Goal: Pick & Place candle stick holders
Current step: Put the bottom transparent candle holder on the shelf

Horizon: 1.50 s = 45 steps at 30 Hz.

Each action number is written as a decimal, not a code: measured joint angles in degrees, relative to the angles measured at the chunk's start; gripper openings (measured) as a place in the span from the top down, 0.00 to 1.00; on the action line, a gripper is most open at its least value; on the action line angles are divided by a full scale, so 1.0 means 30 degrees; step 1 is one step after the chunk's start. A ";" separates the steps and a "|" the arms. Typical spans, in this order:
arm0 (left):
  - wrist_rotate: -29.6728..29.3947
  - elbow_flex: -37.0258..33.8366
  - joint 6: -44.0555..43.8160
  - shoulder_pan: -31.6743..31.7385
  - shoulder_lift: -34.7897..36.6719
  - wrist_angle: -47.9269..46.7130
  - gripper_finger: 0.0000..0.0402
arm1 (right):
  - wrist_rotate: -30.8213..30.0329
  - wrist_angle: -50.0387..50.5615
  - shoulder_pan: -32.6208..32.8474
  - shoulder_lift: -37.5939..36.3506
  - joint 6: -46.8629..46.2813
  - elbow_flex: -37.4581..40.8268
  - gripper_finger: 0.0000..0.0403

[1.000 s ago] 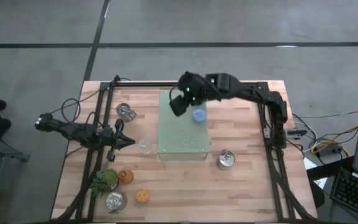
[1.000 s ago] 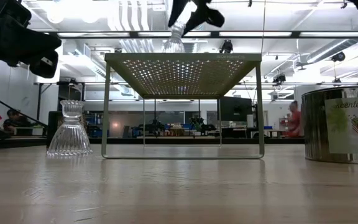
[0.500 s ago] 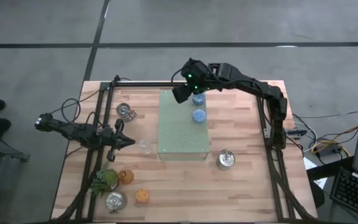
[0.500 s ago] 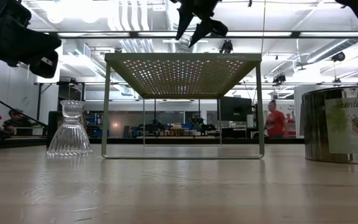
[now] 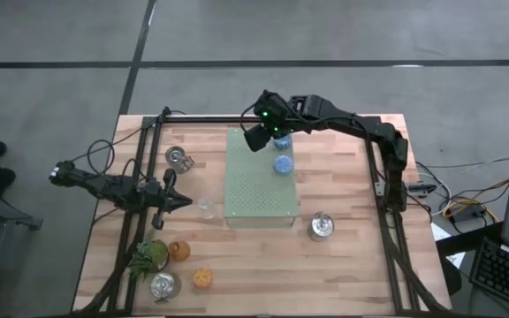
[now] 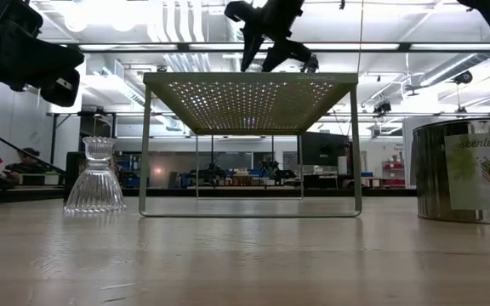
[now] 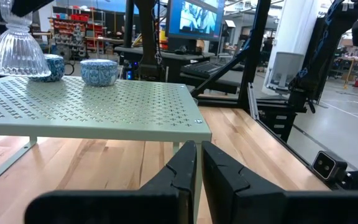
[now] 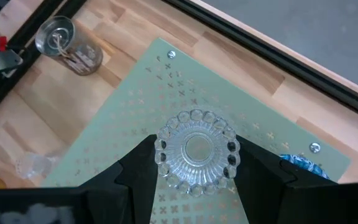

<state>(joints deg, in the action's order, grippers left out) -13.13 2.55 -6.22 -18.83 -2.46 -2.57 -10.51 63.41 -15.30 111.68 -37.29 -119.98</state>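
1. High view: the right arm reached from the table's right edge to the far end of the pale green perforated board (image 5: 259, 181), its right gripper (image 5: 256, 137) over the middle of that end. The left arm lay along the table's left side, the left gripper (image 5: 182, 201) just beside a clear glass holder (image 5: 206, 208) on the wooden table (image 5: 343, 256). Two blue holders (image 5: 283, 164) stood on the board. Silver holders stood at the far left (image 5: 178, 158), the near left (image 5: 163, 285) and right of the board (image 5: 322, 227); an amber holder (image 5: 179, 251), an orange holder (image 5: 202, 279) and a plant sprig (image 5: 148, 256) lay near left.

2. Low view: the right gripper hung above the raised board's top; whether it held anything could not be told here. A clear glass holder stood left of the board's legs. A workshop with ceiling lights lay behind.

3. Left wrist view: the left gripper's fingers (image 7: 185, 168) were pressed together on nothing, pointing at the board's corner.

4. Right wrist view: the right gripper's fingers (image 8: 135, 168) were clamped on a second clear glass holder (image 8: 196, 155), directly above the board.
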 joint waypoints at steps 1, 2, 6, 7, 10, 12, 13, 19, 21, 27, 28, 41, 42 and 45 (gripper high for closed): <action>-0.0006 0.0000 -0.0006 0.0007 0.0000 0.0000 0.93 | -0.0005 -0.0144 -0.0028 -0.0007 0.0003 0.0104 0.57; -0.0005 0.0000 0.0000 0.0004 0.0000 0.0000 0.93 | -0.0005 -0.0308 -0.0034 -0.0007 0.0003 0.0197 0.57; -0.0007 0.0000 0.0000 0.0002 0.0000 0.0000 0.93 | -0.0012 -0.0788 -0.0102 -0.0007 0.0138 0.0615 0.57; -0.0007 0.0000 -0.0007 0.0007 0.0000 0.0000 0.93 | -0.0012 -0.0857 -0.0142 -0.0007 0.0141 0.0655 0.57; -0.0001 0.0000 0.0000 0.0001 0.0000 0.0000 0.93 | -0.0015 -0.0836 -0.0256 -0.0007 0.0141 0.0715 0.57; 0.0000 0.0000 -0.0005 0.0007 0.0000 0.0000 0.93 | -0.0032 -0.0846 -0.0311 -0.0007 0.0141 0.0721 0.57; 0.0000 0.0000 -0.0003 0.0000 0.0000 0.0000 0.93 | -0.0048 -0.0877 -0.0311 -0.0007 0.0143 0.0759 0.57; -0.0007 0.0000 -0.0006 0.0006 0.0000 0.0000 0.93 | -0.0485 -0.0940 -0.0286 -0.0007 0.0141 0.1024 0.57; -0.0003 0.0000 -0.0007 0.0004 0.0000 0.0000 0.93 | -0.0500 -0.0974 -0.0296 -0.0007 0.0154 0.1111 0.57; 0.0000 0.0000 -0.0006 0.0007 0.0000 0.0000 0.93 | -0.0515 -0.1066 -0.0296 -0.0015 0.0300 0.1247 0.57; 0.0000 0.0000 -0.0005 0.0000 0.0005 0.0000 0.93 | -0.0515 -0.1202 -0.0289 -0.0022 0.0375 0.1354 0.57; -0.0005 0.0000 -0.0002 0.0005 0.0007 0.0000 0.93 | -0.0485 -0.1793 -0.0281 -0.0022 0.0461 0.1928 0.57; -0.0007 0.0000 0.0000 0.0001 0.0000 0.0000 0.93 | -0.0485 -0.1934 -0.0281 -0.0022 0.0468 0.1935 0.57; -0.0006 0.0000 -0.0001 0.0006 0.0000 0.0000 0.93 | -0.0474 -0.2479 -0.0281 -0.0022 0.0580 0.1943 0.57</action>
<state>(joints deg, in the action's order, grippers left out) -13.14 2.55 -6.22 -18.81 -2.46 -2.57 -11.93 55.97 -16.14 111.61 -35.55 -114.15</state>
